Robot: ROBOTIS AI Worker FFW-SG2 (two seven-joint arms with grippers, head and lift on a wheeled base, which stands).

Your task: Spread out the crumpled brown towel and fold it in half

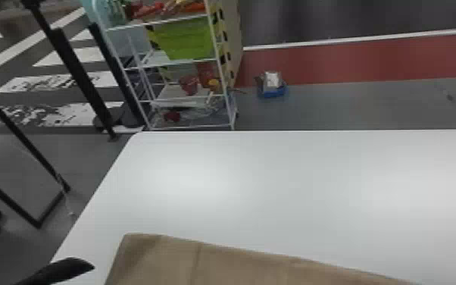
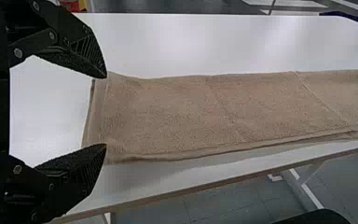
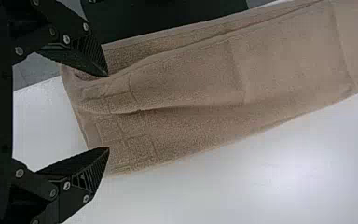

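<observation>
Background, head view: white wire rack [image 1: 221,75] on the floor past the towel, over toward the towel's left end, with a green bin [image 1: 187,39] on one shelf. Small blue basket [image 1: 272,92], white item in it, on grey floor farther off than the towel. Red floor strip [image 1: 352,62] beyond that. Black stands to the left of the towel, and white painted stripes on dark floor past its left end.

White bench [image 1: 257,182] under the towel, bare top stretching away from the towel's far edge.

Brown towel [image 1: 208,265] on the bench, seen along the head view's bottom; laid out long, layered, some creases. Not a ball.

Left gripper [image 1: 64,267] beside the towel's left end. In the left wrist view, left gripper [image 2: 106,111] has its fingers wide apart, nothing clamped; towel's short end sits across the gap, tips at about its two corners. Layers show along one long edge. Touching or just above: cannot tell.

Right gripper [image 3: 108,112] at the towel's other short end, fingers also wide apart, nothing clamped. The towel end runs across the gap and past the tips, one tip at a raised fold, the other near a long edge. Contact there: cannot tell. Stitched squares near this end, with a long ridge running away from it.
</observation>
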